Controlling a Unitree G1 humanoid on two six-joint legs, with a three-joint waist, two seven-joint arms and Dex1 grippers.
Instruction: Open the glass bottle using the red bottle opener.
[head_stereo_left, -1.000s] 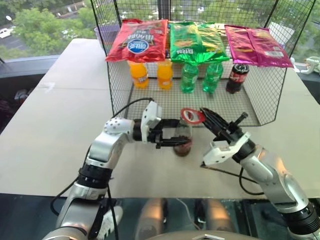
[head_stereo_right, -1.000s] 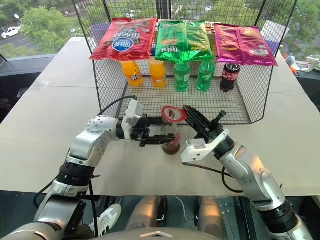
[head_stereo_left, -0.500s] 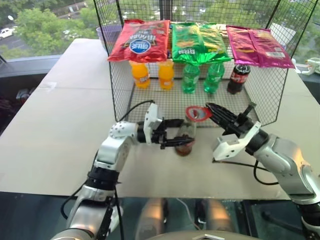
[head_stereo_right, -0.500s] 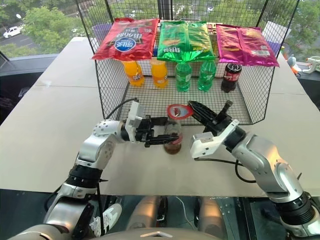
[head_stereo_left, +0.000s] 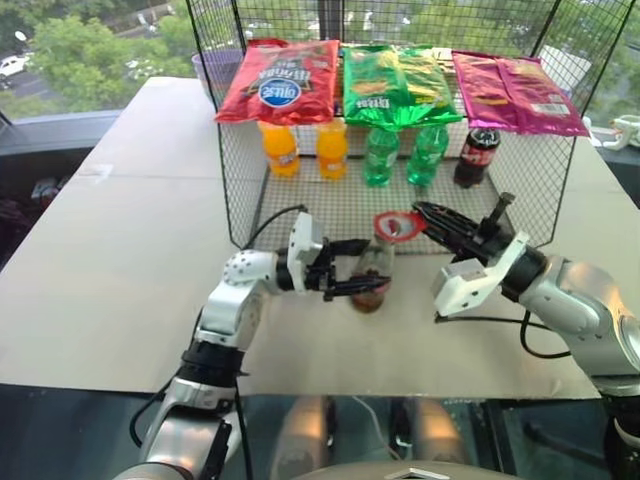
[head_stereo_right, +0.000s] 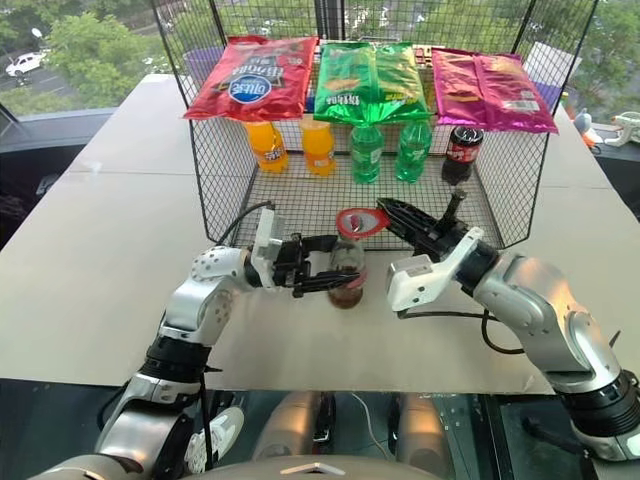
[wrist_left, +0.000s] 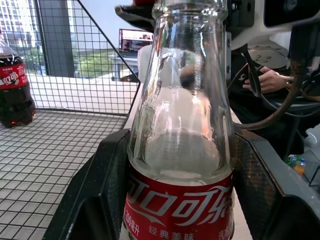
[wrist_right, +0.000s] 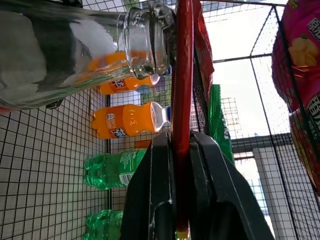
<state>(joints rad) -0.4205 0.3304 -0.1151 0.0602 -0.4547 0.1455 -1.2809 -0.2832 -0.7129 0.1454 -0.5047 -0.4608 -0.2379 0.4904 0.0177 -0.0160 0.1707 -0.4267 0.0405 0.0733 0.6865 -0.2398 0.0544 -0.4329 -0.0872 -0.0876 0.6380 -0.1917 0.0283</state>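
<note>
The glass bottle (head_stereo_left: 371, 292), clear with dark liquid low down and a red label, stands upright on the table in front of the wire cage. My left gripper (head_stereo_left: 362, 268) comes in from the left and is shut on the glass bottle; its fingers (wrist_left: 100, 190) press against both sides of the label. The red bottle opener (head_stereo_left: 397, 226) lies level with its rounded head at the bottle's top. My right gripper (head_stereo_left: 425, 214) reaches in from the right, shut on the opener's handle. In the right wrist view the opener (wrist_right: 182, 75) stands edge-on against the bottle's mouth.
A wire cage (head_stereo_left: 245, 180) stands just behind the bottle. It holds two orange soda bottles (head_stereo_left: 280, 148), two green bottles (head_stereo_left: 378, 155) and a dark cola bottle (head_stereo_left: 474, 155), with snack bags (head_stereo_left: 280, 80) on top. Black cables trail from both wrists over the beige table (head_stereo_left: 120, 250).
My right arm has lifted a little and turned its wrist, keeping the opener at the bottle's top. The left gripper has kept its hold. The whole picture shifted slightly.
</note>
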